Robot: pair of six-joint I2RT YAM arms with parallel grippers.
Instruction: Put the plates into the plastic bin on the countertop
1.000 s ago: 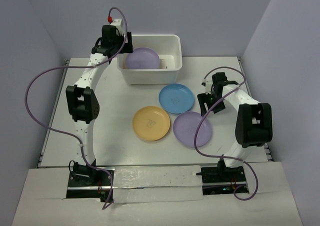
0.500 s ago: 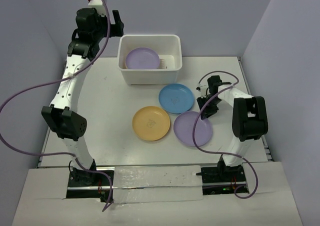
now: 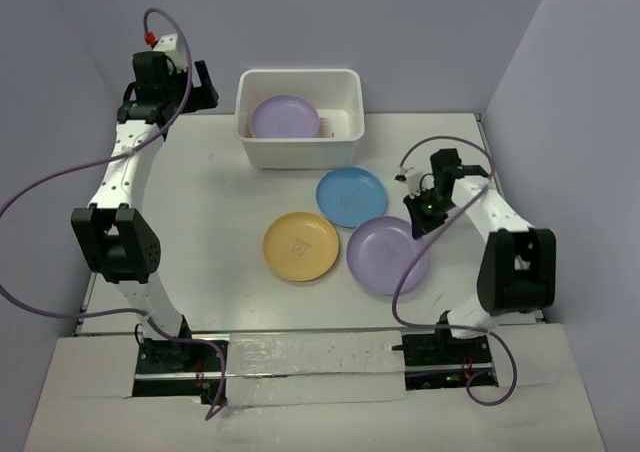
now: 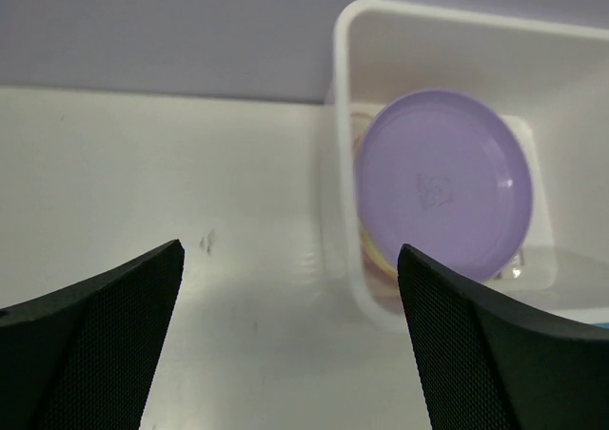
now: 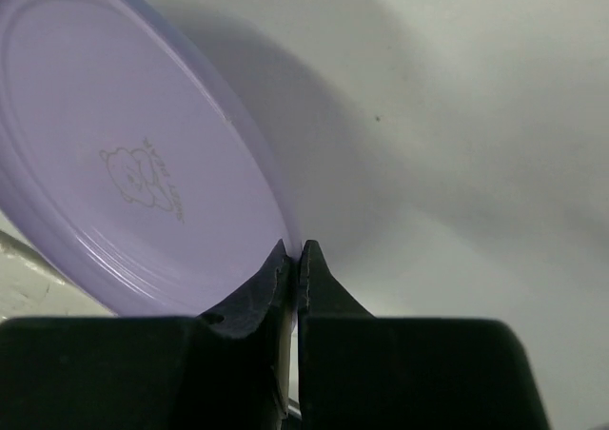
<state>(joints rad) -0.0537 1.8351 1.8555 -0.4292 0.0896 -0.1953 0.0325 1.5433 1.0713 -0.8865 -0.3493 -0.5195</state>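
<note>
Three plates lie on the countertop [image 3: 210, 202]: a blue plate [image 3: 352, 196], a yellow-orange plate [image 3: 302, 246] and a purple plate [image 3: 387, 255]. My right gripper [image 3: 422, 215] is shut on the right rim of that purple plate [image 5: 143, 164], which tilts up from the surface in the right wrist view, the fingers of the gripper [image 5: 297, 251] pinching its edge. Another purple plate [image 3: 285, 117] lies inside the plastic bin [image 3: 300, 154]. My left gripper [image 3: 203, 84] is raised to the left of the bin, open and holding nothing [image 4: 290, 249], looking at the bin [image 4: 343, 116] and its purple plate [image 4: 442, 183].
Pale lavender walls close in the countertop at the back and both sides. Purple cables loop from both arms, the left one arching wide over the table's left side. A yellowish plate edge shows under the purple plate in the bin.
My right gripper has shut on the purple plate's rim and risen slightly. My left arm has drawn back from the bin and swung left, still open.
</note>
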